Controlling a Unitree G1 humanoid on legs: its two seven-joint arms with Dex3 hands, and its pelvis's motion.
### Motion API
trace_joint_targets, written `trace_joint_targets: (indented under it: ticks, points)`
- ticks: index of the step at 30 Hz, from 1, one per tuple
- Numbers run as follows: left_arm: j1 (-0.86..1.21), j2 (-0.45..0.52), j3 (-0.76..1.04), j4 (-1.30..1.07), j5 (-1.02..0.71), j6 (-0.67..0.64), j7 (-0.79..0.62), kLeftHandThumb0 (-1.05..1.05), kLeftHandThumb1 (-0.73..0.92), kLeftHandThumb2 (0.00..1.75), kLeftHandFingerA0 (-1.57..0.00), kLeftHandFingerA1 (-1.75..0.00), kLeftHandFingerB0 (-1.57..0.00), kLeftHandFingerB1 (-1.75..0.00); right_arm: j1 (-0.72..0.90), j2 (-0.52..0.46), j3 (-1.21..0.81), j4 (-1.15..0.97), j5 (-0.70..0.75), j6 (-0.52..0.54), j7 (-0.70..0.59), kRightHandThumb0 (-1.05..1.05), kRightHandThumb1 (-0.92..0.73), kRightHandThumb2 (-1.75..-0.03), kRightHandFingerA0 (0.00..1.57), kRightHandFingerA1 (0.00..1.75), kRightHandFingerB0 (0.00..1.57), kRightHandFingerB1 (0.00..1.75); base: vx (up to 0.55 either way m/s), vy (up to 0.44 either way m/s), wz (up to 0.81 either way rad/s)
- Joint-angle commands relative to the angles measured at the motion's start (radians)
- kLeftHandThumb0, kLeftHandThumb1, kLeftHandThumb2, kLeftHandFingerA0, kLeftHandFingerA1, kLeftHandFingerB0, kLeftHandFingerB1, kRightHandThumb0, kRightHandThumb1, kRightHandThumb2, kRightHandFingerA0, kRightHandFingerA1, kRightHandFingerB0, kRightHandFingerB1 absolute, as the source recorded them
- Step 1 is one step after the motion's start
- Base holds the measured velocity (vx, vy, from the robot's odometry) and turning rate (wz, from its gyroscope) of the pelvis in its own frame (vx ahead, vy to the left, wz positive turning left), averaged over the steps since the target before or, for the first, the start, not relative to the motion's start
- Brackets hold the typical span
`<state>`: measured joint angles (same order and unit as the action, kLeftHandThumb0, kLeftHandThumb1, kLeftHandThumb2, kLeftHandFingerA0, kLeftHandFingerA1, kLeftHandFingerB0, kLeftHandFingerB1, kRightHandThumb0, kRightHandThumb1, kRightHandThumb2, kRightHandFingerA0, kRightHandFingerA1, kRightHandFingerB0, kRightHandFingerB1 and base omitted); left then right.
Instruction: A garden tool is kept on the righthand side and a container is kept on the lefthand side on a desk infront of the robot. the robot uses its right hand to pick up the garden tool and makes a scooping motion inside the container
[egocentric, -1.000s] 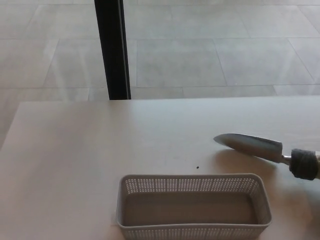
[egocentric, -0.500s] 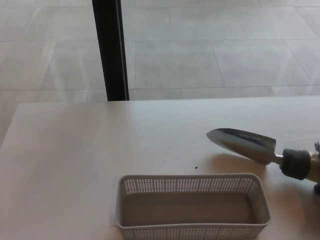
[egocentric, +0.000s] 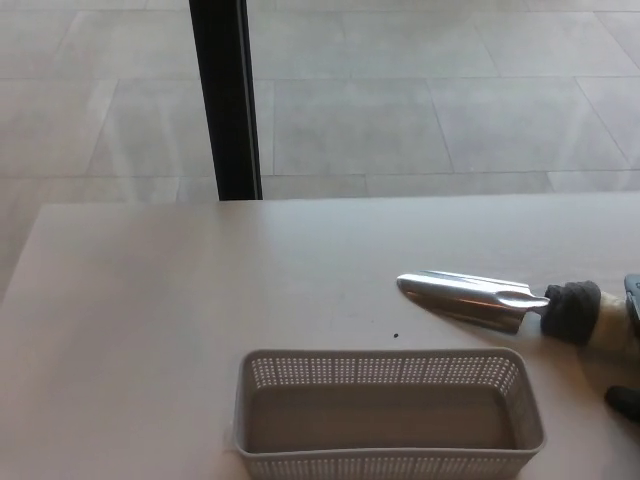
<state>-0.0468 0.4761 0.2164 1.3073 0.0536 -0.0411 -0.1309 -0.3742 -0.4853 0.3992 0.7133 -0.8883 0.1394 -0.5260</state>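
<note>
Now right hand (egocentric: 628, 345) open around trowel (egocentric: 500, 301), blade on desk (egocentric: 150, 300) beyond basket (egocentric: 388, 413).

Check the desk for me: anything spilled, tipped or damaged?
Nothing stands out. The white perforated plastic basket sits upright and empty on the pale desk; the metal-bladed trowel lies beyond its far right corner. One tiny dark speck marks the desk.

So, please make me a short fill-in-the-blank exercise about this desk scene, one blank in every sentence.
1. The trowel has a metal blade that points toward the picture's ____.
2. The perforated basket holds ____.
3. The trowel's blade is ____ the basket, not inside it.
4. The right hand shows only at the picture's ____ edge.

Missing words: left; nothing; outside; right
</note>
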Motion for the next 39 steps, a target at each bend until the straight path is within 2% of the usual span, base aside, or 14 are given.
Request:
trace_joint_targets:
  ticks: [1,7,14,15,16,18,19,20,30,31,32,37,38,39]
  points:
    - [0.017,0.022,0.003,0.000,-0.008,-0.007,0.012,-0.50,0.65,0.60,-0.66,-0.68,-0.60,-0.53,0.174,-0.151,-0.118,-0.281,0.132,0.058,0.328,-1.05,-0.85,-0.67,0.00,0.00,0.00,0.00,0.00,0.000,0.00]
    - [0.023,0.028,0.003,-0.006,-0.009,-0.006,0.006,-0.51,0.65,0.60,-0.66,-0.67,-0.61,-0.53,0.268,-0.205,-0.274,-0.403,0.217,0.069,0.381,-1.05,-0.89,-0.67,0.00,0.00,0.00,0.00,0.00,0.000,0.00]
    - [0.025,0.029,-0.012,0.005,0.008,-0.013,0.009,-0.52,0.65,0.60,-0.67,-0.66,-0.60,-0.51,0.441,-0.271,-0.651,-0.466,0.411,0.020,0.401,-1.05,-0.92,-0.71,0.00,0.00,0.00,0.00,0.00,0.000,0.00]
    - [0.025,0.028,-0.012,0.005,0.008,-0.013,0.009,-0.52,0.65,0.60,-0.67,-0.68,-0.61,-0.52,0.448,-0.265,-0.680,-0.460,0.433,0.006,0.404,-1.04,-0.80,-0.86,0.00,0.00,0.00,0.00,0.00,0.000,0.00]
    - [0.026,0.028,-0.012,0.002,0.006,-0.011,0.009,-0.51,0.66,0.59,-0.69,-0.70,-0.62,-0.54,0.464,-0.252,-0.755,-0.440,0.486,-0.009,0.397,-1.05,-0.91,-0.69,0.00,0.00,0.00,0.01,0.00,0.000,0.00]
    - [0.028,0.025,-0.009,-0.002,0.002,-0.007,0.012,-0.51,0.65,0.59,-0.70,-0.71,-0.61,-0.54,0.489,-0.229,-0.864,-0.400,0.551,-0.045,0.372,-1.04,-0.90,-0.68,0.00,0.00,0.00,0.01,0.00,0.000,0.00]
    - [0.027,0.025,-0.009,0.001,0.003,0.000,0.017,-0.51,0.65,0.59,-0.70,-0.69,-0.62,-0.52,0.506,-0.198,-0.956,-0.372,0.618,-0.045,0.367,-1.02,-0.76,-0.84,0.00,0.00,0.00,0.06,0.00,0.000,0.00]
    - [0.027,0.024,-0.007,0.002,0.000,-0.001,0.015,-0.51,0.65,0.59,-0.71,-0.68,-0.62,-0.52,0.512,-0.178,-0.998,-0.339,0.657,-0.083,0.351,-1.05,-0.70,-1.12,0.00,0.38,0.00,0.19,0.00,0.000,0.00]
    - [0.026,0.018,-0.007,0.002,0.001,-0.001,0.019,-0.51,0.65,0.59,-0.69,-0.67,-0.62,-0.52,0.477,-0.053,-1.241,0.039,0.856,-0.157,0.293,-0.86,-0.63,-0.95,0.00,0.39,0.05,0.40,0.00,0.000,0.00]
    - [0.026,0.018,-0.005,0.001,-0.002,0.000,0.016,-0.51,0.65,0.59,-0.69,-0.67,-0.62,-0.53,0.460,-0.037,-1.263,0.080,0.877,-0.158,0.283,-0.71,-0.81,-0.65,0.00,0.00,0.01,0.40,0.00,0.000,0.00]
    - [0.030,0.013,0.004,0.003,-0.011,-0.001,0.019,-0.50,0.64,0.59,-0.70,-0.67,-0.64,-0.54,0.451,-0.025,-1.275,0.094,0.890,-0.143,0.298,-0.82,-0.63,-0.94,0.00,0.40,0.02,0.39,0.00,0.000,0.00]
    - [0.044,0.002,0.014,-0.006,-0.023,-0.015,0.015,-0.51,0.65,0.59,-0.69,-0.69,-0.62,-0.54,0.420,0.043,-1.352,0.167,0.986,-0.200,0.363,-0.74,-0.59,-0.93,0.00,0.42,0.00,0.34,0.00,0.000,0.00]
    - [0.050,0.003,0.017,-0.010,-0.027,-0.021,0.010,-0.51,0.65,0.60,-0.68,-0.68,-0.61,-0.53,0.423,0.056,-1.357,0.180,0.998,-0.199,0.398,-0.67,-0.84,-0.72,0.00,0.00,0.00,0.25,0.00,0.000,0.00]
    - [0.054,0.005,0.021,-0.011,-0.032,-0.020,0.003,-0.50,0.66,0.60,-0.67,-0.67,-0.60,-0.53,0.420,0.077,-1.367,0.202,1.010,-0.216,0.405,-0.71,-0.60,-0.97,0.00,0.45,0.00,0.31,0.00,0.000,0.00]
